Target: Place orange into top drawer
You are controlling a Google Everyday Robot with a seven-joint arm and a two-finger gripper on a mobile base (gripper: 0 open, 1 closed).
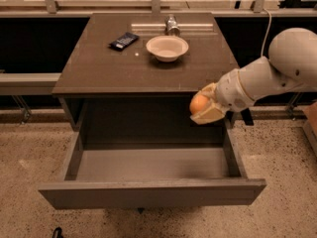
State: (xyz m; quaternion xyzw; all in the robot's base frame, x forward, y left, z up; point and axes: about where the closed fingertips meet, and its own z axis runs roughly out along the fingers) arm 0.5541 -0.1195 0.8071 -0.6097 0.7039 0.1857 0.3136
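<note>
My gripper (203,106) is shut on the orange (198,103), a small bright-orange fruit held between cream-coloured fingers (208,114). It hangs just in front of the cabinet top's front edge, above the right rear part of the top drawer (148,192). The drawer is pulled fully open, with a plain flat front panel and a bare grey floor. My white arm reaches in from the right.
On the cabinet top (99,73) stand a cream-white bowl (167,47), a dark flat packet (124,40) and a small metal can (172,26). A rail and window run behind the cabinet. Speckled floor lies around the drawer.
</note>
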